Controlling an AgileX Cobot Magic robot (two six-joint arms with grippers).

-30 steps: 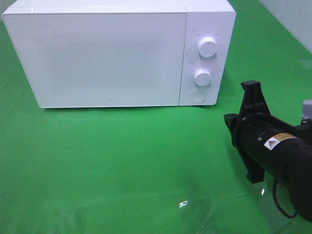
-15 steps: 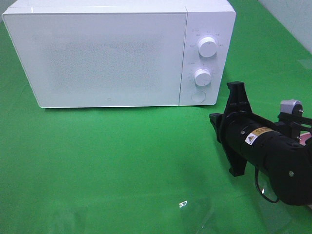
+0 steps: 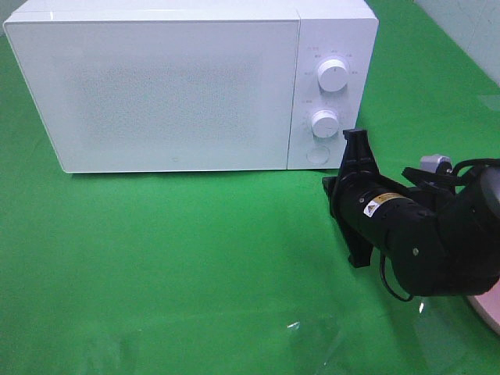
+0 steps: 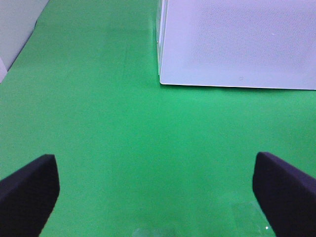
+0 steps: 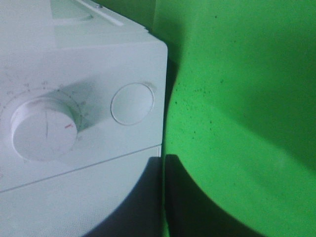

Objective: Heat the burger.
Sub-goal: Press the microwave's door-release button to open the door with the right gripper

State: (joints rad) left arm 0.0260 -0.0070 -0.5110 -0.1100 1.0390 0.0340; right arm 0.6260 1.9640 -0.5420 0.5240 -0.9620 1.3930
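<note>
**Item: microwave** (image 3: pixel 172 86). We are recording it standing on the green cloth (image 3: pixel 195 258) with its door shut. The panel on its right side is carrying an upper dial (image 3: pixel 333 75), a lower dial (image 3: pixel 324 123) and a round button (image 3: pixel 317 154) beneath them.

**Item: right gripper** (image 3: pixel 358 141). We are reading its jaws as pressed flat together and holding nothing. It is hovering just beside the panel's lower right corner. In the high view the button is lying slightly left of the tips, near but apart. The right wrist view is showing the button and lower dial close up.

**Item: left gripper** (image 4: pixel 155 197). Its fingers (image 4: pixel 29 187) are standing wide and empty over bare cloth, facing the microwave's front left corner.

**Item: burger.** We are not finding it in any view, and we cannot tell whether it is behind the door or out of frame. A pale pink rim (image 3: pixel 488 312) is showing under the right arm.

**Note.** We are judging the right arm the nearer one. The coming push is depending on the tips meeting the button, not the dial above it.
</note>
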